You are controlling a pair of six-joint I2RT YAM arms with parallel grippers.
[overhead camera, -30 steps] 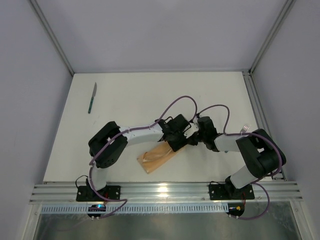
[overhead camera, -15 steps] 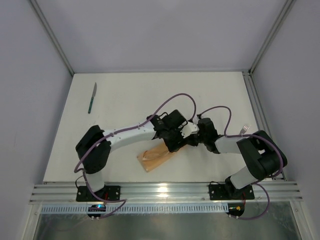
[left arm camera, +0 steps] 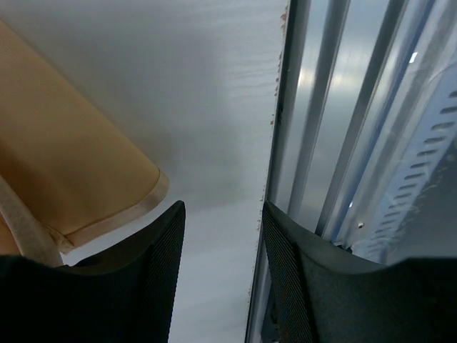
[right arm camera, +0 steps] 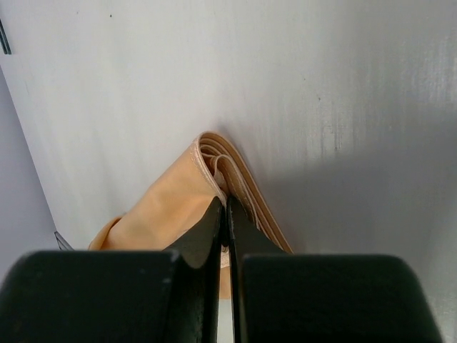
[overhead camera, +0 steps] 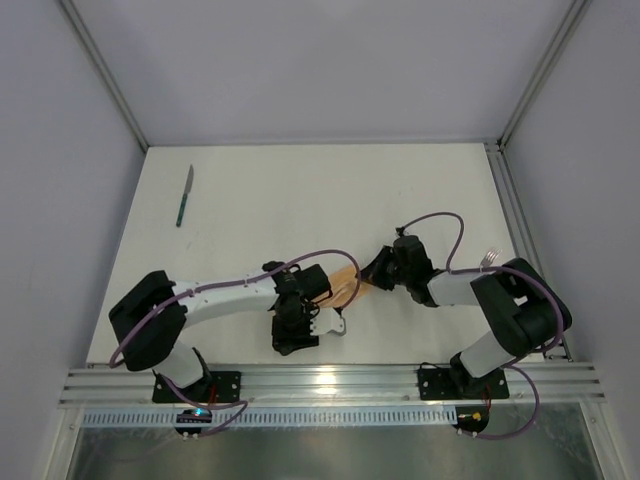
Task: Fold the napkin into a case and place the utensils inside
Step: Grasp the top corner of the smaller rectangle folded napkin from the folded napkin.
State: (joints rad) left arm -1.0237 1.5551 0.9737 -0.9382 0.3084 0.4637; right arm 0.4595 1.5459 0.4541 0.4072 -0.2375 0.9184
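We have the napkin (overhead camera: 346, 284) folded into a narrow strip, our right tool (right arm camera: 223, 207) pinching its end, our left tool (left arm camera: 218, 221) spread and empty; the knife (overhead camera: 185, 195) lies well apart, unplaced.

The overhead camera is looking down at the table (overhead camera: 300, 190); both wrist cameras are viewing the napkin (right arm camera: 171, 204) closely.

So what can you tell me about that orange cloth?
The napkin is soft peach-orange cloth with a paler hem, folded into a narrow strip of several layers. It lies on the white table between the arms. The right gripper is shut on its layered end; the left gripper stands open beside a corner.
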